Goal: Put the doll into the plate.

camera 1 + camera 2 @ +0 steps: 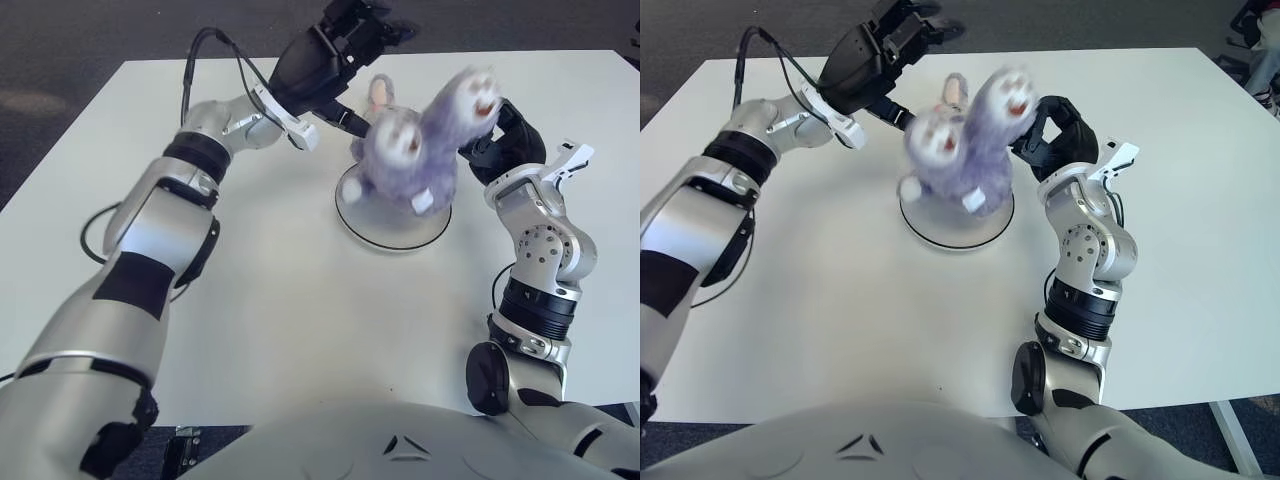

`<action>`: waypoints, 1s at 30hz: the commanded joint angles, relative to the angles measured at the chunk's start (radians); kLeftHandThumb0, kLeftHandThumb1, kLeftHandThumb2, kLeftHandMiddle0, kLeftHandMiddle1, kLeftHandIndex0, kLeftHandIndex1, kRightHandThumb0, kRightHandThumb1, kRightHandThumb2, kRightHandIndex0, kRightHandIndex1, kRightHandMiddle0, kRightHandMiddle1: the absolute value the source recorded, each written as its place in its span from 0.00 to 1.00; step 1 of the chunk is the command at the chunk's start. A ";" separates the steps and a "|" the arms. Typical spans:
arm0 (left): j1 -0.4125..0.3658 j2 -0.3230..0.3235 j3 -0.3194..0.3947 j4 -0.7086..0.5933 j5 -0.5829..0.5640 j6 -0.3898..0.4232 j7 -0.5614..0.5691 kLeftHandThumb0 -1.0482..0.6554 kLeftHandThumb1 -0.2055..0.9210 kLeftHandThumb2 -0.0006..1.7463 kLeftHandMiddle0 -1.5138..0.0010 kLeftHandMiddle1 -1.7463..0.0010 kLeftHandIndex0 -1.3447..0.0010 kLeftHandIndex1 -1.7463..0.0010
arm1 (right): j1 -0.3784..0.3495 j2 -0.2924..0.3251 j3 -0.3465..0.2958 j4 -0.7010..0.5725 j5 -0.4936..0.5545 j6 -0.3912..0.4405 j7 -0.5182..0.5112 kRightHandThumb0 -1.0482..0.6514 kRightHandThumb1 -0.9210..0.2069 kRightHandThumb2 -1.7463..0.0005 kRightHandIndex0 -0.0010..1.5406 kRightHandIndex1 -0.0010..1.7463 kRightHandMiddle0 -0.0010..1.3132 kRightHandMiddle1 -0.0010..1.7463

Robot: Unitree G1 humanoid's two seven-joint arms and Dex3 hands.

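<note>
- On plate (392,236): purple doll (410,150), blurred, limbs up.
- Left hand (335,45) behind doll, fingers apart, holding nothing.
- Right hand (510,140) just right of doll, fingers curled, empty.

White desk (300,300), rectangular, dark floor (100,30) beyond its far edge. One plate (385,232) lies directly on it near centre, white with a dark rim; purple doll (415,150) in the plate.

Fluffy purple plush doll (410,150) on a glossy white plate (385,232), matt white table (300,300)
</note>
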 commanded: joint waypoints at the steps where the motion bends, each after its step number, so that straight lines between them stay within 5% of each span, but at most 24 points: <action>1: -0.032 0.038 -0.050 0.006 0.035 -0.015 0.013 0.11 0.98 0.15 0.97 0.47 1.00 0.50 | -0.006 -0.008 -0.007 0.014 0.002 -0.022 0.009 0.62 0.71 0.11 0.50 1.00 0.39 1.00; 6: -0.055 0.057 -0.091 0.007 0.048 -0.042 0.010 0.12 0.98 0.20 0.96 0.43 1.00 0.43 | 0.002 -0.002 -0.012 0.015 0.016 -0.040 0.016 0.62 0.70 0.12 0.50 0.98 0.39 1.00; 8: -0.059 0.058 -0.098 0.011 0.043 -0.050 0.007 0.23 0.78 0.36 0.95 0.43 1.00 0.40 | 0.006 -0.001 -0.012 0.014 0.017 -0.046 0.020 0.62 0.71 0.12 0.51 0.97 0.40 1.00; 14: -0.055 0.052 -0.091 0.031 -0.015 -0.096 -0.075 0.34 0.56 0.54 0.96 0.44 1.00 0.36 | 0.013 -0.008 -0.016 0.019 0.020 -0.057 0.038 0.62 0.71 0.13 0.52 0.95 0.40 1.00; 20: -0.053 0.058 -0.103 0.023 -0.006 -0.091 -0.070 0.30 0.61 0.51 0.95 0.46 1.00 0.39 | 0.016 -0.020 -0.024 0.029 0.021 -0.059 0.057 0.62 0.72 0.13 0.53 0.94 0.40 1.00; 26: -0.049 0.058 -0.106 0.033 -0.016 -0.102 -0.082 0.38 0.53 0.58 0.93 0.50 1.00 0.37 | 0.017 -0.024 -0.029 0.032 0.018 -0.056 0.060 0.62 0.72 0.13 0.53 0.94 0.40 1.00; 28: -0.051 0.062 -0.116 0.028 0.001 -0.084 -0.072 0.34 0.58 0.56 0.92 0.51 1.00 0.37 | 0.018 -0.021 -0.032 0.031 0.022 -0.057 0.057 0.62 0.72 0.13 0.53 0.94 0.40 1.00; 30: -0.052 0.066 -0.128 0.019 0.027 -0.051 -0.047 0.28 0.74 0.48 0.91 0.52 1.00 0.39 | 0.021 -0.019 -0.035 0.029 0.023 -0.057 0.055 0.62 0.72 0.13 0.53 0.94 0.41 1.00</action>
